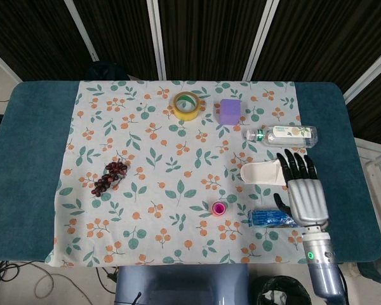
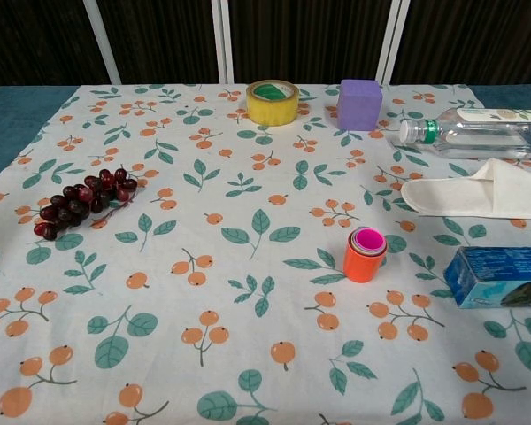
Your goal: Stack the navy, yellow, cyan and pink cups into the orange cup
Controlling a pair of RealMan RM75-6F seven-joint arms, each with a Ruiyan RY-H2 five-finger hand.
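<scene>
The orange cup [image 2: 364, 258] stands upright on the flowered cloth, right of centre, with the pink cup [image 2: 368, 239] nested in its mouth. From above, the stack [image 1: 220, 208] shows as a pink ring. The other cups are hidden inside it. My right hand [image 1: 303, 188] hovers open, fingers spread, well to the right of the stack, over the blue box and the toe of the slipper. It holds nothing. The chest view does not show it. My left hand is in neither view.
A blue box [image 2: 498, 276] lies right of the cup stack, with a white slipper [image 2: 478, 193] and a clear bottle [image 2: 473, 129] behind it. A purple block [image 2: 360, 104] and yellow tape roll [image 2: 273, 102] sit at the back. Grapes [image 2: 78, 202] lie at the left.
</scene>
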